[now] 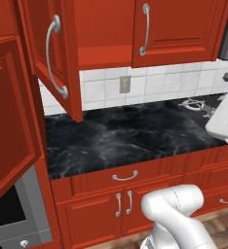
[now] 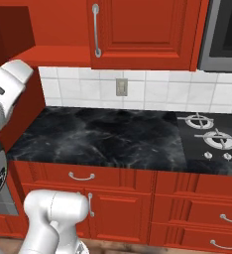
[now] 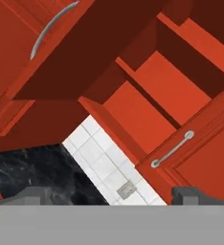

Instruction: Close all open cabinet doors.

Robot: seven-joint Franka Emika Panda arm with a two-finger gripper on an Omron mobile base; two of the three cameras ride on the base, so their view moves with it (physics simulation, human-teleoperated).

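An upper cabinet door stands swung open over the left of the counter, its silver bar handle facing out. Its neighbour, the right upper door, is shut. At the far left a larger red door angles out above the oven. In the hand view, which is rolled, the open door lies upper left, the bare red shelves in the middle and the shut door lower right. My gripper is open with nothing between its fingertips, well short of the doors.
A black marble counter runs below the white tile wall with an outlet. The gas hob is at the right under a microwave. Lower doors and drawers are shut. An oven sits low left.
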